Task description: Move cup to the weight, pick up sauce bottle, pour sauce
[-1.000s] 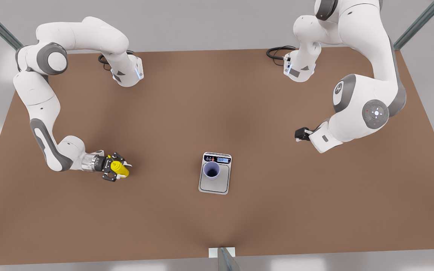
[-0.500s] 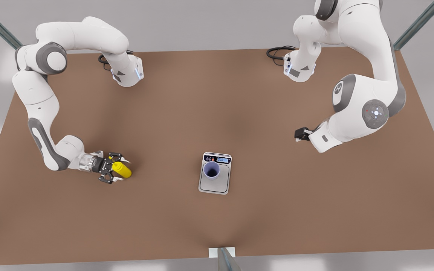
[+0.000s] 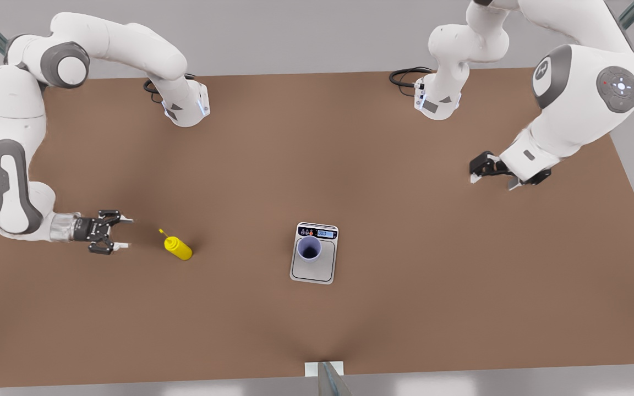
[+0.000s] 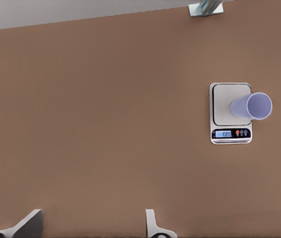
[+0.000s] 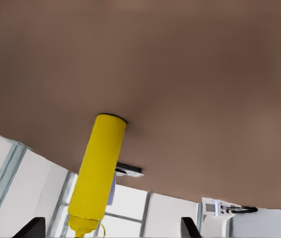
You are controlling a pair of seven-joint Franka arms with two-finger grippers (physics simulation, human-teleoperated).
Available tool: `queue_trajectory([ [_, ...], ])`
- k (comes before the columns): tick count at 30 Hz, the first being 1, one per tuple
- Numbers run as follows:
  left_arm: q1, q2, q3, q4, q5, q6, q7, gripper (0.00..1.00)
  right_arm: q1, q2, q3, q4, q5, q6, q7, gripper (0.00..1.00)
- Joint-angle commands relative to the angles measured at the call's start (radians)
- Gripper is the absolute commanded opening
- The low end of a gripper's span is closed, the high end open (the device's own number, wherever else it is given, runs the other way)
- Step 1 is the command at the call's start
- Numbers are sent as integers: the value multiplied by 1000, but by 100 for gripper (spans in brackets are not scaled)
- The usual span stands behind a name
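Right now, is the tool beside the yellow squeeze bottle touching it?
Apart. In the front view, bare brown table lies between the open right tool and the small yellow squeeze bottle, whose thin nozzle points toward it.

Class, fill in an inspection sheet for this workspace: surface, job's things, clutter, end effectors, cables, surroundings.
Surface: brown table, flat.
Job's things: cup upright on the weight; sauce bottle stands alone on the table.
Clutter: nothing seen.
End effectors: right end effector open, beside the sauce bottle, not touching; left end effector open, waiting at the front view's right.
Cables: black cables looped at the arm bases.
Surroundings: metal frame post, grey floor.
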Motion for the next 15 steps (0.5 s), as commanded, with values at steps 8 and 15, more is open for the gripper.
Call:
queue_trajectory([
  [8, -10, -27, 4, -53, 61, -12, -2, 100, 823, -533, -407, 219, -690, -127, -336, 100],
  [15, -10, -13, 21, -51, 61, -17, -4, 100, 738, -585, -370, 89, -681, 9, -394, 100],
])
